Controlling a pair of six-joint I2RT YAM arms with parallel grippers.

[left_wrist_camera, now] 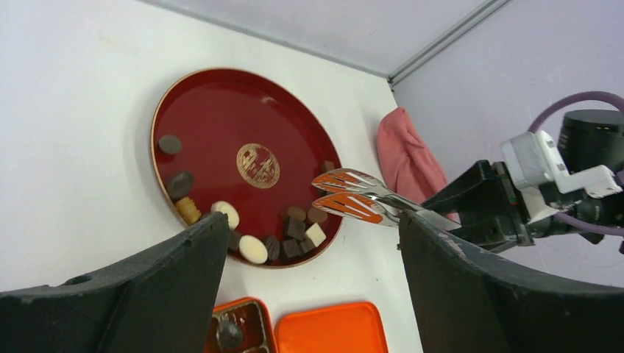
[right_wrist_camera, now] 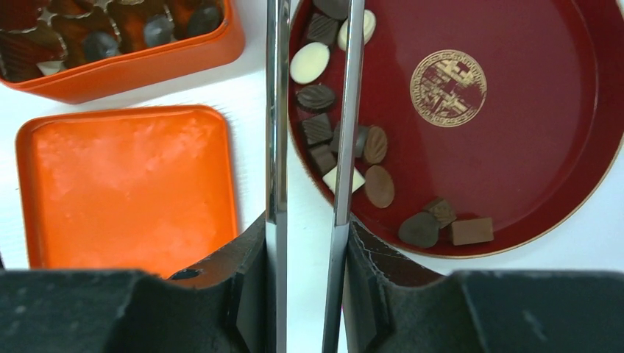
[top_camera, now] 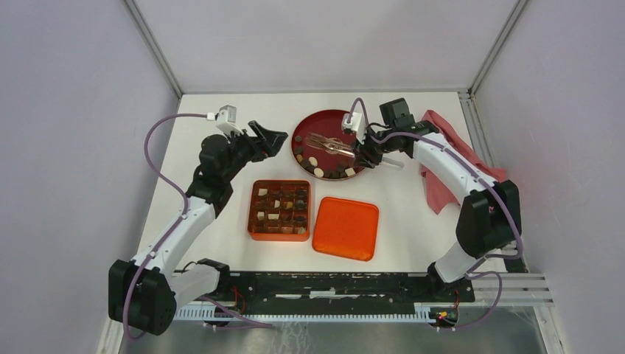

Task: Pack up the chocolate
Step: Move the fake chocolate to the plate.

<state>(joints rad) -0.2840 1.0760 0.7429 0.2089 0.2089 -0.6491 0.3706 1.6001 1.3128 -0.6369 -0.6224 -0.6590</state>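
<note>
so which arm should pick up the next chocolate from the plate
Right. The right gripper holds the tongs, whose tips hang over the plate near the chocolates. The left gripper is open and empty beside the plate.

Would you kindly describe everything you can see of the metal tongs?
The tongs are shiny, silvery-looking metal: two slim arms ending in broad, slotted, spoon-shaped tips. The right gripper is shut on the arms, pressing them nearly parallel with a narrow gap. They reach out over the red plate, where chocolate pieces lie. Nothing shows between the tips; whether they touch the plate cannot be told.
</note>
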